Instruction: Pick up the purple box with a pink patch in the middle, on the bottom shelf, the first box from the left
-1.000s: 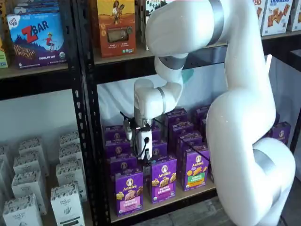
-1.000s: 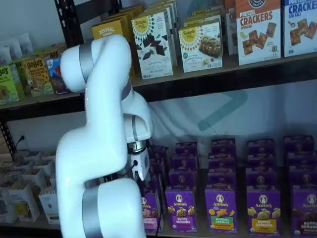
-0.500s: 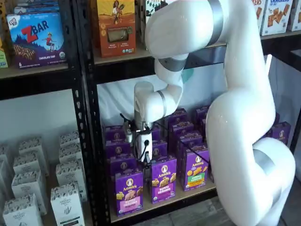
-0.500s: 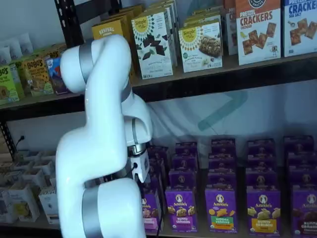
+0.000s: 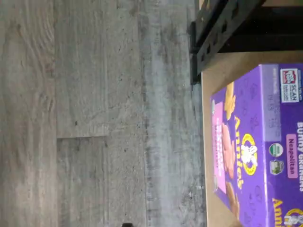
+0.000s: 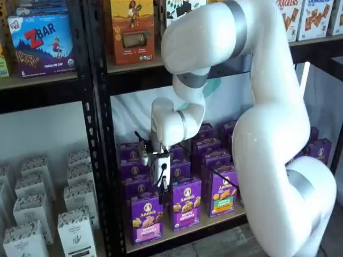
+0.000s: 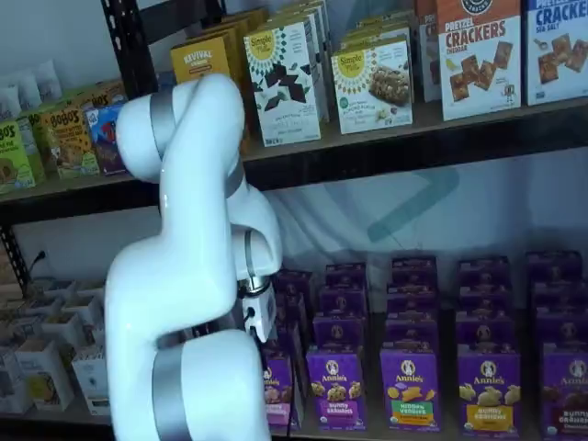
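You can read "Annie's" on the purple box (image 6: pixel 147 218) at the lower middle of a shelf view. In the wrist view its top panel (image 5: pixel 284 142) reads "SCAN", "Neapolitan" and "BUNNY GRAHAMS".

At the upper left of a shelf view, the blue box (image 6: pixel 42 44) says "ZBAR" and "CHOCOLATE CHIP".

Across the top of a shelf view, you see "BOBO'S" on a yellow box (image 7: pixel 64 138), "REVIVAL" on a mustard box (image 7: pixel 204 60), "Simple" on a white carton (image 7: pixel 280 83), and "CRACKERS" on an orange box (image 7: pixel 478 60).
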{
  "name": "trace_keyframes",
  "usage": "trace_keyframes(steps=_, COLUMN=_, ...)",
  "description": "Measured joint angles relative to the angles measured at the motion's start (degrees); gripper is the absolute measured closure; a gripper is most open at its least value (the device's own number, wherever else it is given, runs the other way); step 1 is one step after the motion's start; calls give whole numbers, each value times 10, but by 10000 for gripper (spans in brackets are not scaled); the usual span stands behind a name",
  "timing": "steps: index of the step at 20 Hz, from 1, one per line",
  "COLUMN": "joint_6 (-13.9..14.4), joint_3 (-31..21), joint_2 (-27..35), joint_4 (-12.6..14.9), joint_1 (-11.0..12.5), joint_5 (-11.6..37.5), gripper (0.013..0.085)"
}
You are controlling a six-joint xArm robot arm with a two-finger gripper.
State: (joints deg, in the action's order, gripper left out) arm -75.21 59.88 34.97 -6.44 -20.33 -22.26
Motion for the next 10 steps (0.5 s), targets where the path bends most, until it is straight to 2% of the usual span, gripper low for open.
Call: trace_keyframes(steps=10, joint_6=-7, joint_3=50, joint_2=51, joint_4=-7, joint_1=1, joint_5=7, gripper=130)
